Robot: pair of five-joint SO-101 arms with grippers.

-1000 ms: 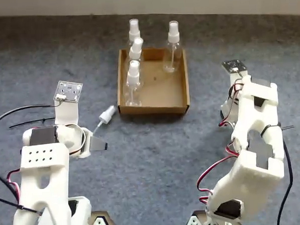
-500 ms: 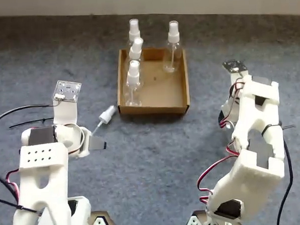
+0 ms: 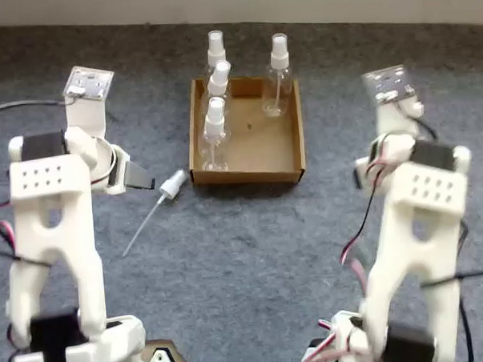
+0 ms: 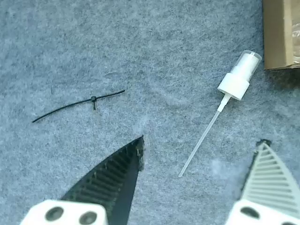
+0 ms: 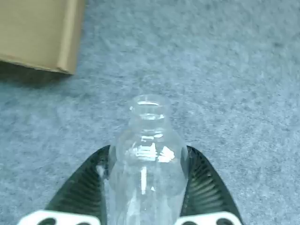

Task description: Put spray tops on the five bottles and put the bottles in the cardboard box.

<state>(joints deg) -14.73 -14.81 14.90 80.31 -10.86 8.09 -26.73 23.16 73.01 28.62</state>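
The right jaws clamp the open bottle [image 5: 147, 154], neck clear for capping; the left jaws hang apart over the loose spray top [image 4: 236, 77] beside the box [image 3: 249, 177].

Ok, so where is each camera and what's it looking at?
High view: fixed overhead, looking down on the carpet, left arm, right arm, cardboard box and a loose spray top.
Left wrist view: on the left arm's wrist, facing down past its open left gripper; a cable tie lies there.
Right wrist view: on the right arm's wrist, facing past the right gripper, shut on an uncapped bottle.
Shared: high and left wrist views both show the spray top by the box.
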